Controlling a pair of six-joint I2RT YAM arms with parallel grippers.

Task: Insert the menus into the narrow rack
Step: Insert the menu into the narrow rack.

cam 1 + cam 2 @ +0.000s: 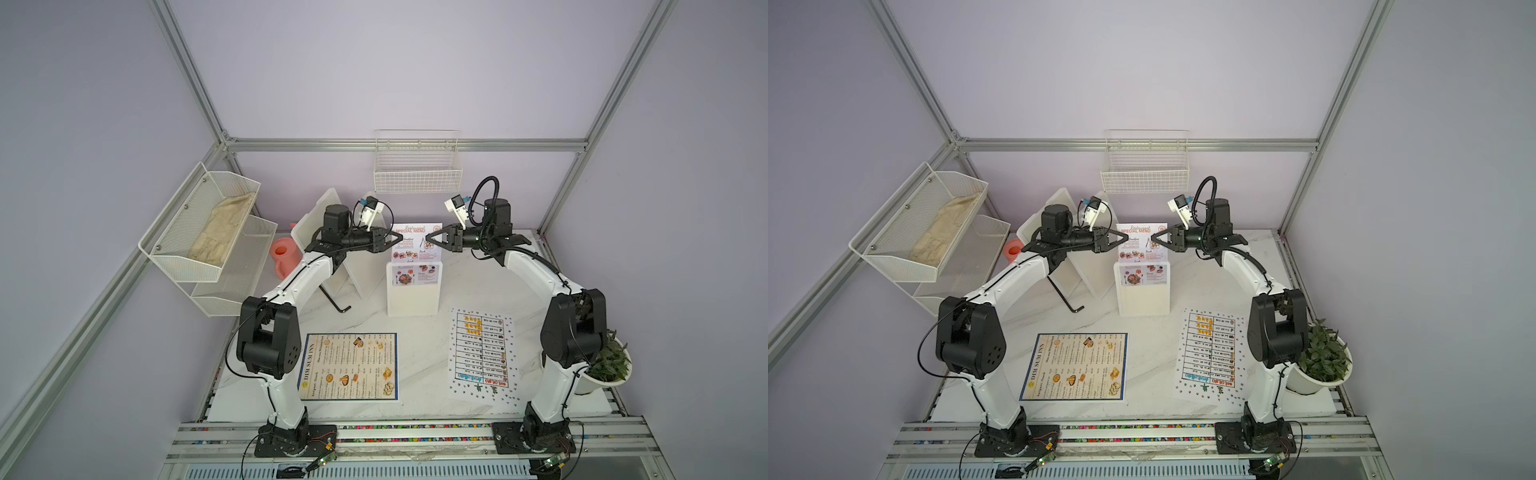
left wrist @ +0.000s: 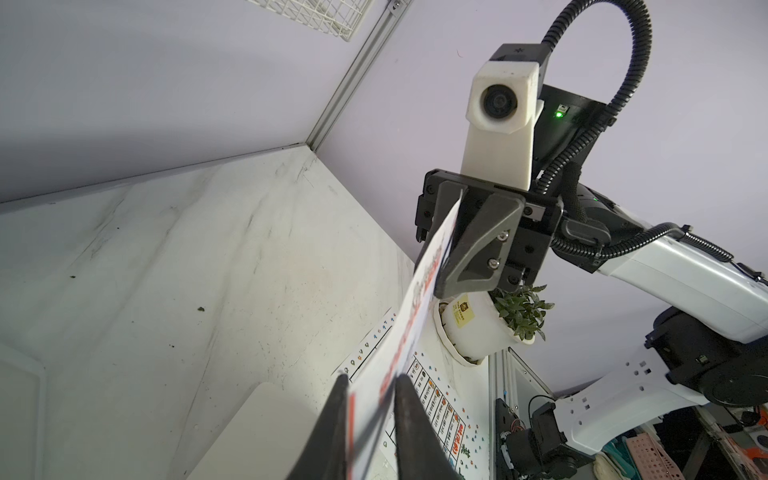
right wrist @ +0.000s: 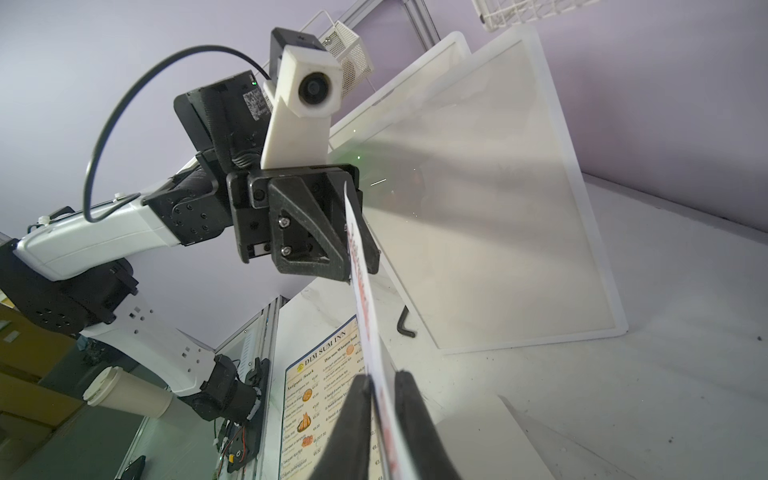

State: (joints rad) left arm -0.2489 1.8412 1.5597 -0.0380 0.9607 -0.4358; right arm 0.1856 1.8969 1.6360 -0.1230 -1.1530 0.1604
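Lilac walls and grey metal posts enclose a white marble-look table. Mesh shelves hang at the left and a wire basket at upper centre. Flat on the table lie the dark-bordered menu, lower centre, and the dotted sheet, lower right. At centre the small photo card stands upright in the white rack, its top half showing. The right pincer has its fingers slightly apart around one side edge of the card. The left pincer meets the other edge, but I cannot tell whether it pinches.
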